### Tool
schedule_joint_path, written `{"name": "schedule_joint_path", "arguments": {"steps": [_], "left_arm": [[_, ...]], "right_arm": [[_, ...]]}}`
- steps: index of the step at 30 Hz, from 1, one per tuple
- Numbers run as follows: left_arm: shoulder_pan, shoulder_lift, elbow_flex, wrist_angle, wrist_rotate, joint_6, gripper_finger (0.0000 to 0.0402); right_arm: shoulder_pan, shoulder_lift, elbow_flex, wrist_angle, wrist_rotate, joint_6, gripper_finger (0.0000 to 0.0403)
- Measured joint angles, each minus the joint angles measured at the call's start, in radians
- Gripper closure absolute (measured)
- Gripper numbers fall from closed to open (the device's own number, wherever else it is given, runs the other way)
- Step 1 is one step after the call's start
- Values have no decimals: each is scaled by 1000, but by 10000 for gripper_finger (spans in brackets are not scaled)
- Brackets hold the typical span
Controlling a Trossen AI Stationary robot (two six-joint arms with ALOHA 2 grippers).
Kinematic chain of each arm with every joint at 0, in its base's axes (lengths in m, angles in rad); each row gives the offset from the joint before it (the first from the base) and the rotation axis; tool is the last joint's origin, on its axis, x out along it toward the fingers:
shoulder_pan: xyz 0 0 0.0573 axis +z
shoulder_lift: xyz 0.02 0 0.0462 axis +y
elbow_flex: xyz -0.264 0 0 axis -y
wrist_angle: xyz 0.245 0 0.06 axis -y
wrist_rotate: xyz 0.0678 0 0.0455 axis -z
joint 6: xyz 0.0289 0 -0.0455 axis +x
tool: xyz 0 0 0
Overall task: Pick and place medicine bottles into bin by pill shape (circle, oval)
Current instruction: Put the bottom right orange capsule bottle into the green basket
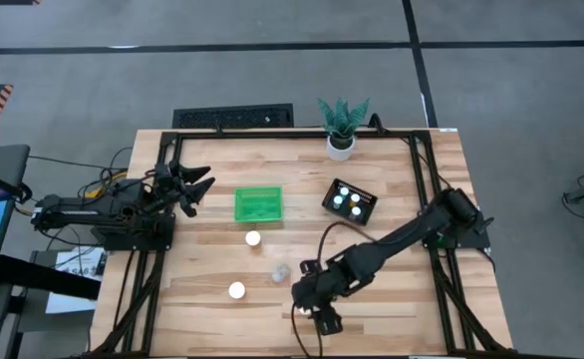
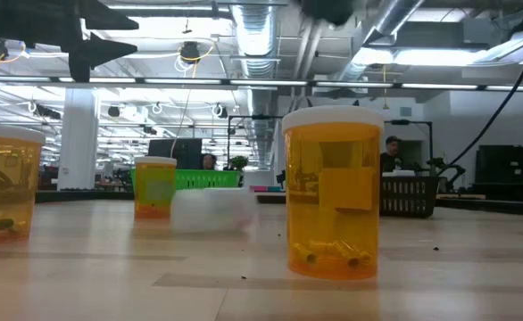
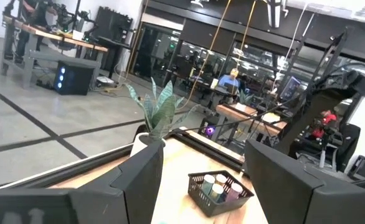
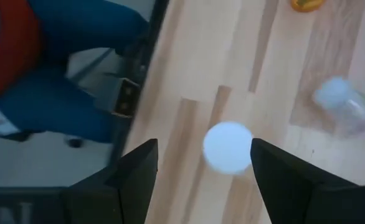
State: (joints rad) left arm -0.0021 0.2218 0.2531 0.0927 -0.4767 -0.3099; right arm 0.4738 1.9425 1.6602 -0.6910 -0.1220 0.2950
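- Nearest the low camera, an amber bottle (image 2: 332, 191) with a white cap stands upright right of the frame's centre; a second amber bottle (image 2: 5, 191) is cut by the left edge.
- Lower centre of the high view: the right gripper (image 1: 310, 305) hangs over the front of the wooden table (image 1: 202, 274), fingers spread and empty; its wrist view shows a white cap (image 4: 228, 147) between the fingers.
- A clear bottle (image 1: 280, 272) lies on its side just left of that gripper, with a white-capped bottle (image 1: 236, 290) further left.
- Mid-frame, another capped bottle (image 1: 253, 238) stands just below the green bin (image 1: 258, 204).
- Right of centre, a black basket (image 1: 349, 201) holds several capped bottles.
- Left side: the left gripper (image 1: 194, 187) waits, fingers parted, holding nothing.
- Top: a potted plant (image 1: 342, 127) sits at the table's far edge.
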Motion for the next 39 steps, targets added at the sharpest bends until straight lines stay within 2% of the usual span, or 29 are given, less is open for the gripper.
{"name": "schedule_joint_path", "arguments": {"steps": [5,8,10,15,18,21,25,28,30,32,36,39], "left_arm": [[0,0,0,2,1,-1,182],[0,0,0,2,1,4,182],[0,0,0,5,1,49,182],[0,0,0,21,1,131,182],[0,0,0,23,0,133,182],[0,0,0,22,0,115,182],[0,0,0,8,0,83,182],[0,0,0,2,0,77,182],[0,0,0,3,0,79,182],[0,0,0,7,0,80,182],[0,0,0,10,0,80,182],[0,0,0,10,-1,80,182]], "right_arm": [[13,-103,73,-205,-31,112,138],[58,-205,75,-368,77,222,138],[113,-274,73,-495,251,312,138],[324,-440,72,-770,853,488,138],[432,-525,57,-885,1123,611,138],[483,-650,-47,-793,1314,572,138],[496,-797,-248,-807,1333,684,138],[469,-879,-457,-712,1369,846,138],[449,-907,-595,-545,1426,882,138],[430,-909,-715,-335,1459,852,138],[365,-849,-878,118,1460,624,138],[305,-754,-932,427,1419,429,138]]}}
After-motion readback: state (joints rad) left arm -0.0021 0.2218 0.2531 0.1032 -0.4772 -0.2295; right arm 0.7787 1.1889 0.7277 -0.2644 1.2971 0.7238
